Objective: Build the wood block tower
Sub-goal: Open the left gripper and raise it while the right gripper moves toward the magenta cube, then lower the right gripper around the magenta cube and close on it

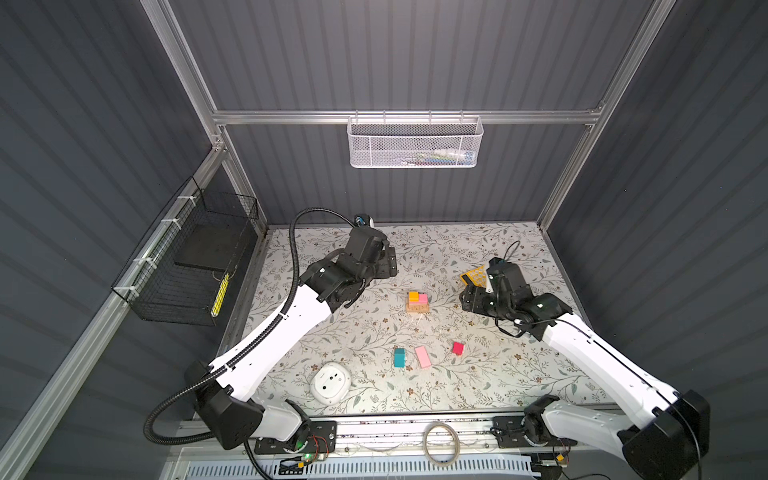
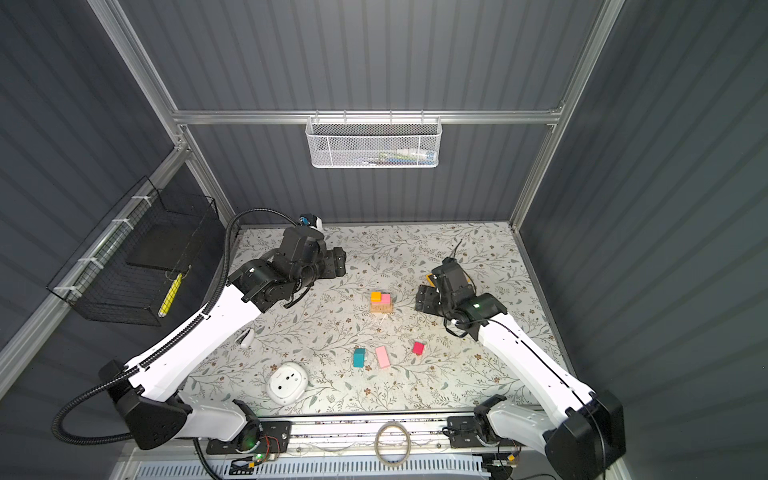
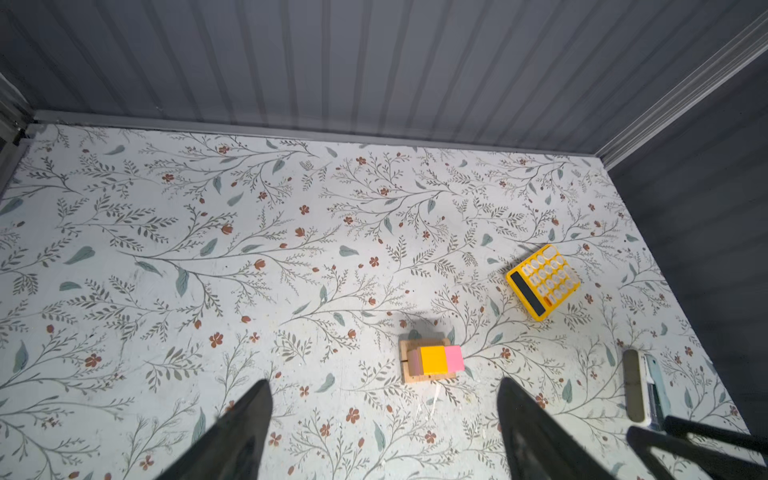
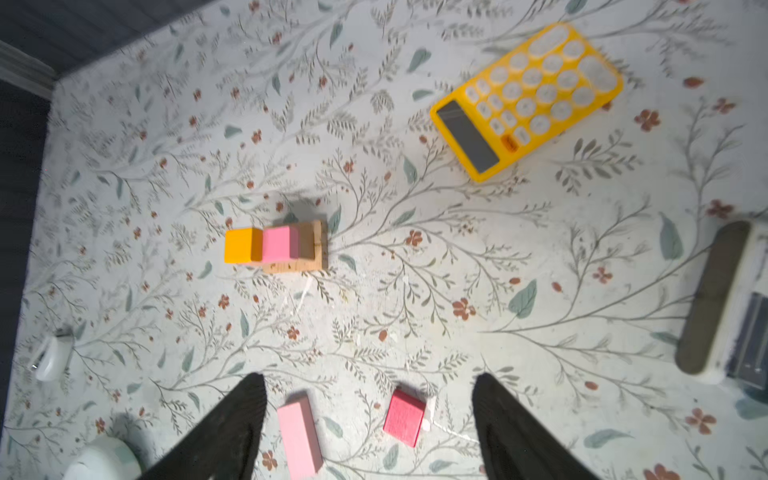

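Observation:
The tower (image 1: 417,303) (image 2: 381,304) stands mid-table: a tan wood base carrying an orange cube (image 1: 413,296) (image 3: 433,360) and a pale pink slab (image 1: 423,298) (image 4: 280,245) side by side. Loose wood blocks lie nearer the front: a teal block (image 1: 400,357), a second pink slab (image 1: 423,356) (image 4: 300,432) and a magenta-red cube (image 1: 458,348) (image 4: 404,417). My left gripper (image 1: 390,264) (image 3: 382,384) hovers left of the tower, open and empty. Right of the tower, my right gripper (image 1: 466,297) (image 4: 368,378) is open and empty too, with the red cube lying on the table between its fingers in the right wrist view.
A yellow calculator (image 1: 476,274) (image 3: 542,282) (image 4: 528,99) lies behind the right gripper. A white round device (image 1: 330,382) sits at the front left. A white-and-grey gadget (image 3: 642,386) (image 4: 727,299) lies at the right. A black wire basket (image 1: 187,266) hangs on the left wall.

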{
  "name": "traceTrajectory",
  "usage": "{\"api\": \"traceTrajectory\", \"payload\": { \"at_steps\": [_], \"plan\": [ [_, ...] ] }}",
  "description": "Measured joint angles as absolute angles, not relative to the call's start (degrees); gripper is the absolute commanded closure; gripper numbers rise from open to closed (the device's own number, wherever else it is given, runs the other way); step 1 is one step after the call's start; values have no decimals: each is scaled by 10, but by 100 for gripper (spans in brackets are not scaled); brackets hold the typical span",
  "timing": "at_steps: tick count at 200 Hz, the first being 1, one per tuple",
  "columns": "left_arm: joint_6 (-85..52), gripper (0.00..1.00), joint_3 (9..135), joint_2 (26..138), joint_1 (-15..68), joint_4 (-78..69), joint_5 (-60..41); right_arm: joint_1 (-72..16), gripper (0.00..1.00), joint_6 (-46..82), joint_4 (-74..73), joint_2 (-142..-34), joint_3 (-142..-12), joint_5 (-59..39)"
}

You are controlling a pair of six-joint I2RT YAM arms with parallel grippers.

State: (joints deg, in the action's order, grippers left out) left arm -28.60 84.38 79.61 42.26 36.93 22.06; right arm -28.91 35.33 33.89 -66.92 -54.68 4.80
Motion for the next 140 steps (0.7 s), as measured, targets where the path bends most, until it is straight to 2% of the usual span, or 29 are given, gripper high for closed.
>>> {"api": "traceTrajectory", "payload": {
  "at_steps": [54,140],
  "plan": [
    [-274,14,759,780,418,348,208,-372,33,433,381,-708,-537,98],
    [-274,13,718,752,408,332,195,-427,33,515,393,-771,-498,122]
  ]
}}
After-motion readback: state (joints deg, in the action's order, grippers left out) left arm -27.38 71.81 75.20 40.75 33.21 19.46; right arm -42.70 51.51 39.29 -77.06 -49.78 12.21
